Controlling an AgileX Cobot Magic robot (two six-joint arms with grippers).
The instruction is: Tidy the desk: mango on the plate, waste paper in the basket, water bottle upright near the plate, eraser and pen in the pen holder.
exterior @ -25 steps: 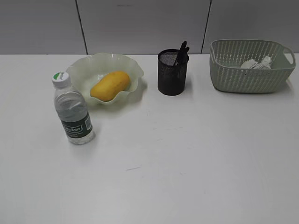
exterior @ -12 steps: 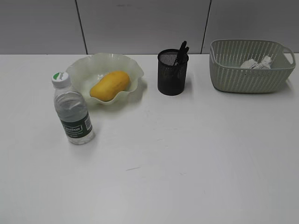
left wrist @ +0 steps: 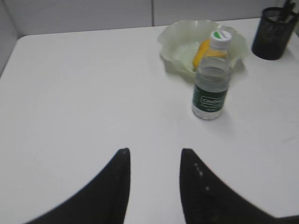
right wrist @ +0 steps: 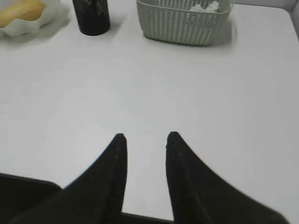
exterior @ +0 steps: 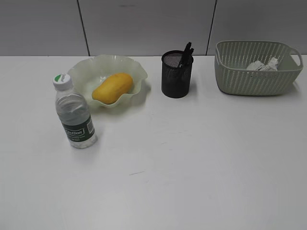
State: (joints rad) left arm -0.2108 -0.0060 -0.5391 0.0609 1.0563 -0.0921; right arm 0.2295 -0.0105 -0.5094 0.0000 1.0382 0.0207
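1. Exterior view: the desk [exterior: 201,163] is a plain white top seen at a downward slant. The mango [exterior: 112,87] lies in the plate [exterior: 134,67], a pale green dish with a wavy rim, at back left. The water bottle [exterior: 74,113] stands upright just in front of the plate's left side, near it but apart, white-and-green cap on top. The pen holder [exterior: 177,75], a black mesh cup, stands to the right of the plate with the dark pen [exterior: 186,52] sticking out of its top (the eraser cannot be made out). At back right sits the basket [exterior: 256,76], and the waste paper [exterior: 263,65] lies inside it against the far wall. Neither arm shows here.

2. Left wrist view: the left gripper [left wrist: 154,151] hangs over bare desk, its two dark fingers [left wrist: 117,186] spread with a clear gap and nothing between them. Well ahead stands the bottle, upright, with the plate and a sliver of mango right behind it; the pen holder is at the top right corner.

3. Right wrist view: the right gripper [right wrist: 146,136] hovers above bare desk (fingers parted, holding nothing). Far ahead are the basket with the paper inside, the pen holder to its left, and the plate's edge at top left.
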